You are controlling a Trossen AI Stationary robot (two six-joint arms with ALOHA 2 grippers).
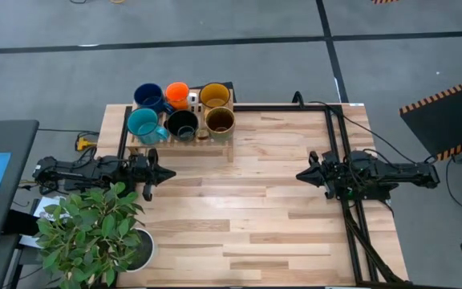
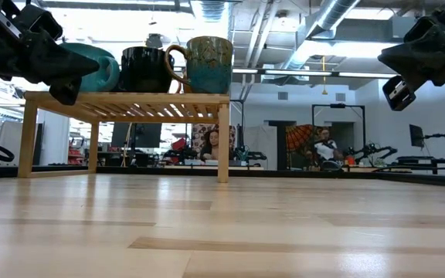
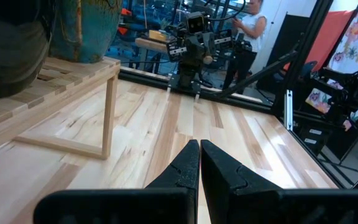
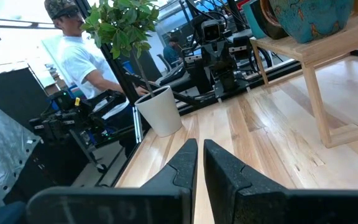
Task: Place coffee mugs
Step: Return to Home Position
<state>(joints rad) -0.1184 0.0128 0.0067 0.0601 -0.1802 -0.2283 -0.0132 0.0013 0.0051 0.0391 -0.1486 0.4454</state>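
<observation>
Six mugs (image 1: 182, 122) on shelf (image 2: 130, 98). Left gripper (image 1: 167, 171) near shelf, right gripper (image 1: 301, 174) well apart; both closed, empty. Risk, we judge: left gripper clipping shelf when retracting.

Six mugs (image 1: 183, 123) on wooden shelf (image 1: 159, 143)

The pale plank bench (image 1: 255, 201) carries a low slatted wooden shelf (image 2: 130, 98) at its back left corner. Six mugs stand on the shelf in two rows. In the back row are the dark blue mug (image 1: 148, 96), the orange mug (image 1: 177, 92) and the yellow mug (image 1: 215, 95). In the front row are the teal mug (image 1: 142, 123), the black mug (image 1: 183, 123) and the olive-brown mug (image 1: 220, 120). A white plant pot (image 1: 141, 250) stands at the bench's left edge, near the front corner.
</observation>
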